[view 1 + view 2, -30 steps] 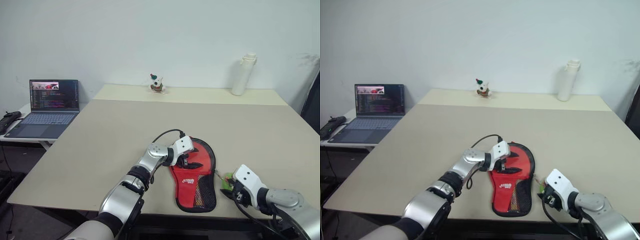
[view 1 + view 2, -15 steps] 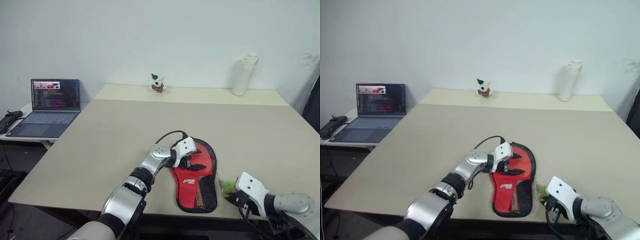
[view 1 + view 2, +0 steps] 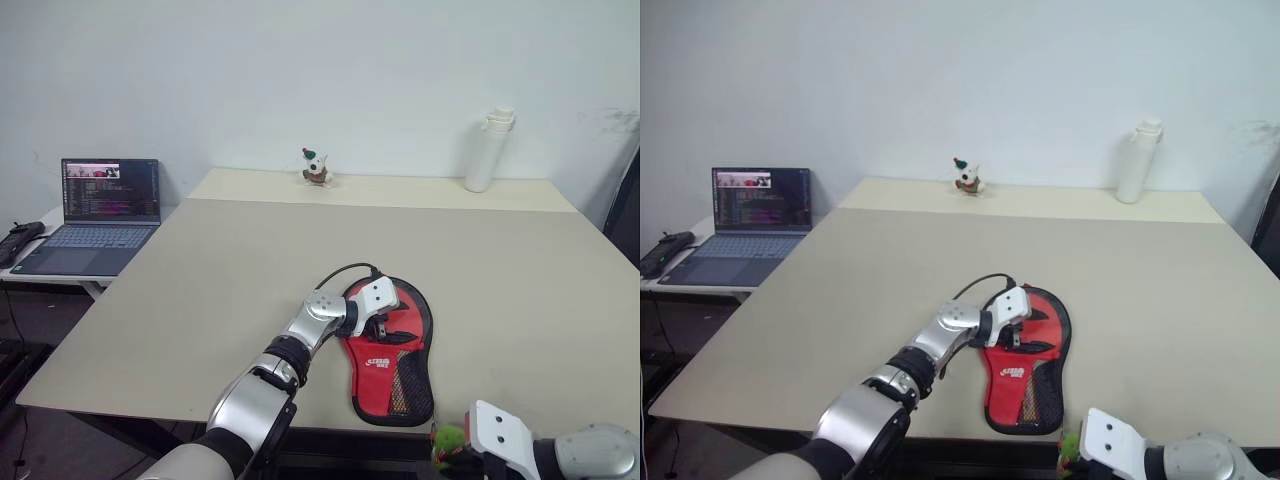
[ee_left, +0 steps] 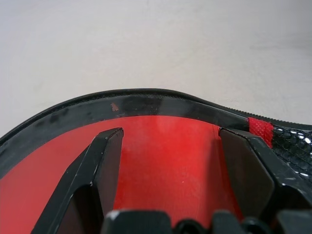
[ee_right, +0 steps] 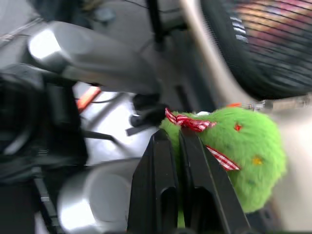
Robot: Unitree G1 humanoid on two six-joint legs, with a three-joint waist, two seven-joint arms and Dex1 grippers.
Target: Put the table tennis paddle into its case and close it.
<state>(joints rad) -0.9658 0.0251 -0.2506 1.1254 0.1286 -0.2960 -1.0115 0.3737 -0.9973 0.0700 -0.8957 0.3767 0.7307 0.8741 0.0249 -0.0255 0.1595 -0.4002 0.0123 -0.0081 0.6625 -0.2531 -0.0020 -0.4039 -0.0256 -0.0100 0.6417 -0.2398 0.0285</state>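
The case point(image 3: 392, 362), red with a black mesh pocket and white logo, lies flat near the table's front edge. My left gripper point(image 3: 396, 330) stands open over its round end, with both black fingers point(image 4: 105, 161) resting on the red fabric point(image 4: 53, 165) beside the black zip rim. My right gripper point(image 5: 178, 141) is shut on a green fluffy ball point(image 5: 239, 156) with a red-and-white ribbon. It holds the ball point(image 3: 448, 440) just off the table's front edge, below the case's handle end. The table tennis paddle is hidden.
The beige table point(image 3: 250, 260) stretches far ahead. A white bottle point(image 3: 488, 150) and a small figurine point(image 3: 315, 167) stand at its back. An open laptop point(image 3: 95, 215) sits on a side table to the left.
My right gripper has pulled back toward me, off the table's front edge, taking the green ball with it. The left gripper and the case have stayed put.
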